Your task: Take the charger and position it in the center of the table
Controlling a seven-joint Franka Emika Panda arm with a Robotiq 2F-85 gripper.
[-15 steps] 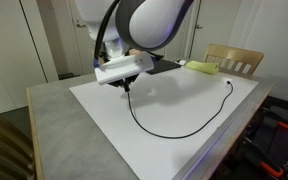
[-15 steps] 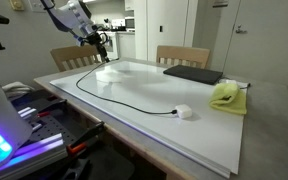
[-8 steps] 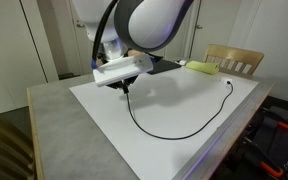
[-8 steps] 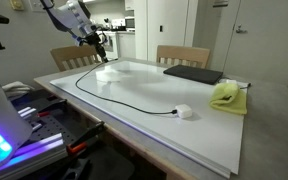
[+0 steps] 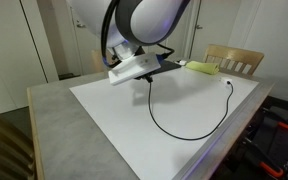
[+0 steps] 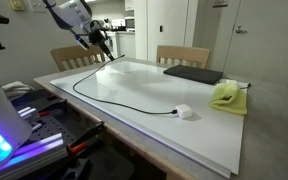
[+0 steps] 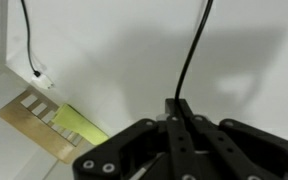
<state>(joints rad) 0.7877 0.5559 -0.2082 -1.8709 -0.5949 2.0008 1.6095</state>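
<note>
Fingers (image 7: 177, 112) are clamped together on the charger (image 7: 189, 55), pinched right at the tips. Only the wrist view shows this clearly: the black cable leaves the pinch toward 12 o'clock. The exterior views are too small to read the grip.

Charger position: the held end is lifted off the bench (image 5: 46, 108) and the rest lies on the white sheet (image 5: 104, 118). In an exterior view the cable (image 5: 166, 125) drops from the fingers (image 5: 149, 83), bows out toward 5 o'clock, then hooks up to its free end at their 3 o'clock. In an exterior view the cable (image 6: 109, 100) runs from the fingers (image 6: 104, 45) down toward 7 o'clock, then sweeps across to 4 o'clock.

View differences:
- An exterior view shows the free end as a white plug block (image 6: 183, 113). The wrist view shows the same end at 10 o'clock.
- An exterior view shows two wooden chairs (image 6: 74, 57). The other also shows more than one chair, and the wrist view just a slatted part of one.
- The black pad (image 6: 194, 73) shows in both exterior views only.
- The yellow-green cloth (image 6: 227, 95) sits near the pad and shows in all three views.

Count: 1 charger, 1 pad, 1 cloth, 1 sheet, 3 chairs.
</note>
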